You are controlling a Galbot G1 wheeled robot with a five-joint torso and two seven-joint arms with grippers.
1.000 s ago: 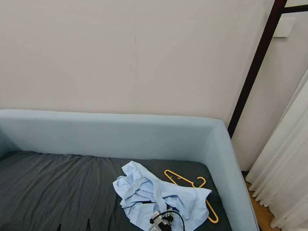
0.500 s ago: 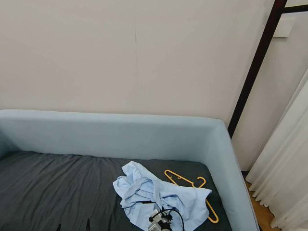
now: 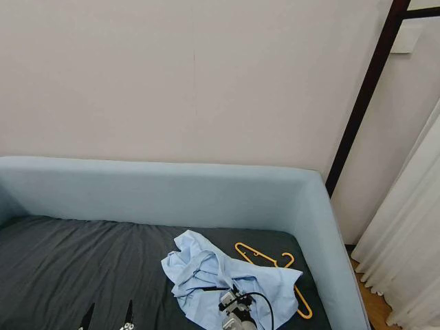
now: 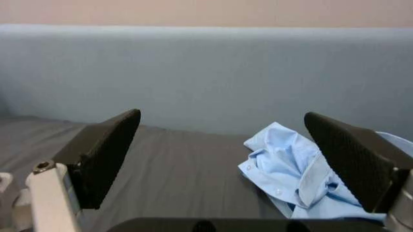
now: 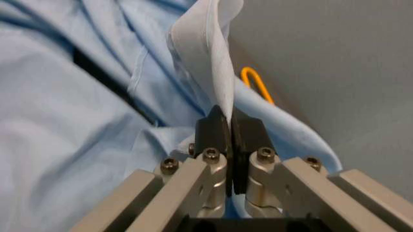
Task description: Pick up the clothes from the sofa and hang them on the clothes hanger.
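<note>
Right wrist view: a fold of the light blue shirt (image 5: pixel 77 121) is pinched between the pressed-together jaws of the right gripper (image 5: pixel 229 118) (the orange hanger (image 5: pixel 255 83) is seen just beyond). The shirt is found crumpled on the sofa (image 3: pixel 137 192), on its dark seat near the right end and partly over the hanger. The left gripper (image 4: pixel 223 118) is held spread above the seat, apart from the cloth.

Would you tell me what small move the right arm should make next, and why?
Probably a slow lift of the right gripper: it is shut on a fold of the blue shirt, whose rest lies crumpled on the sofa, partly over the orange hanger. The left gripper hovers open.
</note>
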